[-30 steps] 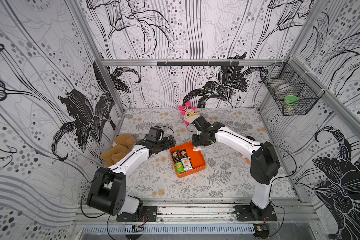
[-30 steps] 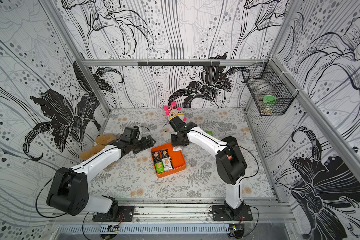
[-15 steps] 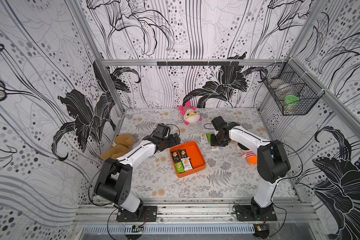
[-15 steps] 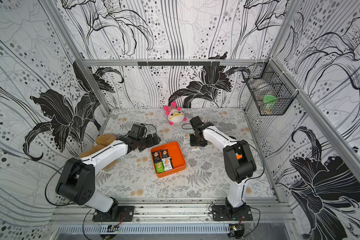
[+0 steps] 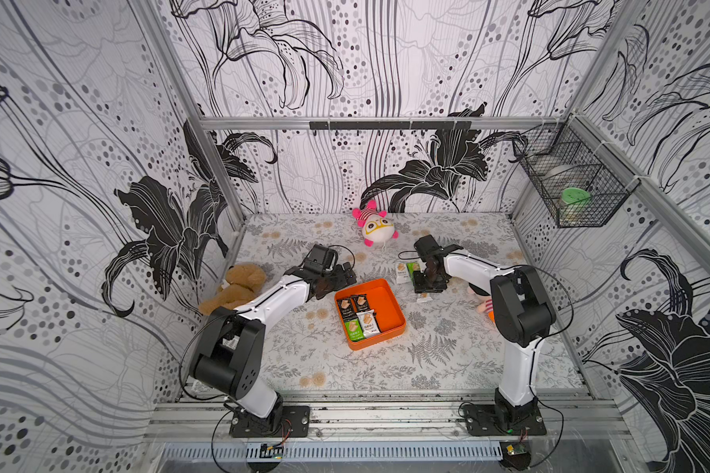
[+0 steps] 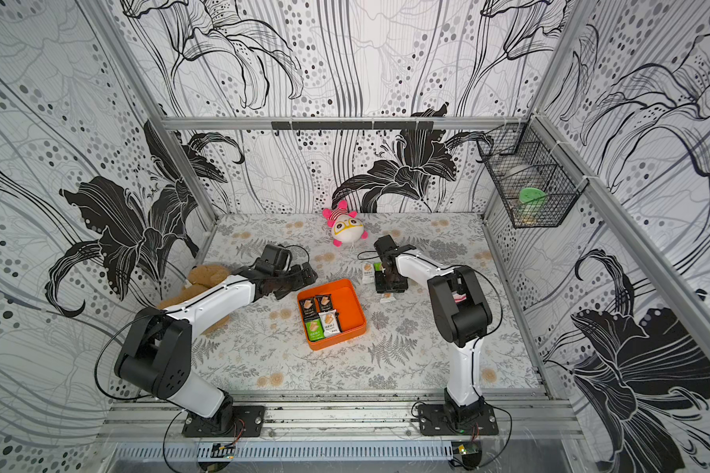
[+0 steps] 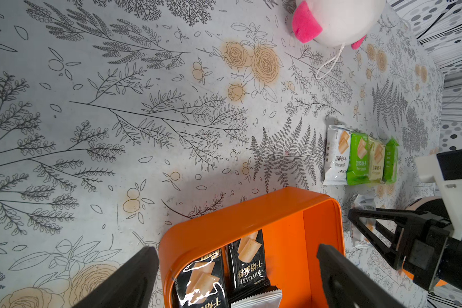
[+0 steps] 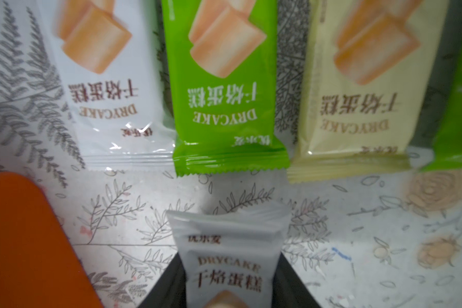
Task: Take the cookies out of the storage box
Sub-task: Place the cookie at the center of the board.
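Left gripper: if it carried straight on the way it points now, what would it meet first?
Probably the storage box: the open left gripper frames its near corner, so the orange wall comes first, then the black cookies inside. Its height over the rim is unclear.

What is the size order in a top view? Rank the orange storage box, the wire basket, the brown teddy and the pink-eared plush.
1. wire basket, though it hangs nearer the camera
2. storage box
3. brown teddy, partly hidden
4. pink-eared plush
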You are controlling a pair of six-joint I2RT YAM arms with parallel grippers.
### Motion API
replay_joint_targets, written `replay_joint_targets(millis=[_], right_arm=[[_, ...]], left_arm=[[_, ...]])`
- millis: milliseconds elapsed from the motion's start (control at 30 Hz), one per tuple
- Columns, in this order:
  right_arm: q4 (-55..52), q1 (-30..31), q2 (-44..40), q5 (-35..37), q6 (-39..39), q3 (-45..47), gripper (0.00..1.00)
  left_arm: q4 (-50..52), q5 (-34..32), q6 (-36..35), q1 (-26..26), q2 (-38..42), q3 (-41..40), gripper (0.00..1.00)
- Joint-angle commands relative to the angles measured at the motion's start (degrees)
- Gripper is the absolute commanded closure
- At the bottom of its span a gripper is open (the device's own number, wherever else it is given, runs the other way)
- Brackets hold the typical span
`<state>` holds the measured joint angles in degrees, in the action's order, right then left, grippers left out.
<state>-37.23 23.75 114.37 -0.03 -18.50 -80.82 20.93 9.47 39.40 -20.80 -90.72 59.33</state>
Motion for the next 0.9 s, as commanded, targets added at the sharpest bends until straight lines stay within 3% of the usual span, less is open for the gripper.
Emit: replay_joint_targets(millis=[0,267,433,667,867], right_arm=[[0.23,-0.10,1.38,-0.68,1.45,0.11,0.53],[0.67,-0.10,1.74,-0.76,0.86,0.65,0.48],[0.17,-0.10,0.69,-0.27,-0.31,0.69,0.38],[-0.37,0.07,-4.68,0.54,-2.74,2.99,0.30],[-1.40,3.26,-9.79,2.69,-5.90,3.13,0.30]], left_arm=[[-1.77,-1.56,0.83,-0.51,-0.20,1.55,0.03],[-1.58,-1.74,0.59,-0.62,0.67,0.37,0.03],[-1.50,-1.75,0.24,-0.56,1.46,-0.31,0.03],[-0.89,-1.74,-0.96,-0.56,3.13,-1.74,0.03],[0.25,-0.93,-3.08,-0.56,3.88,-2.62,0.03]])
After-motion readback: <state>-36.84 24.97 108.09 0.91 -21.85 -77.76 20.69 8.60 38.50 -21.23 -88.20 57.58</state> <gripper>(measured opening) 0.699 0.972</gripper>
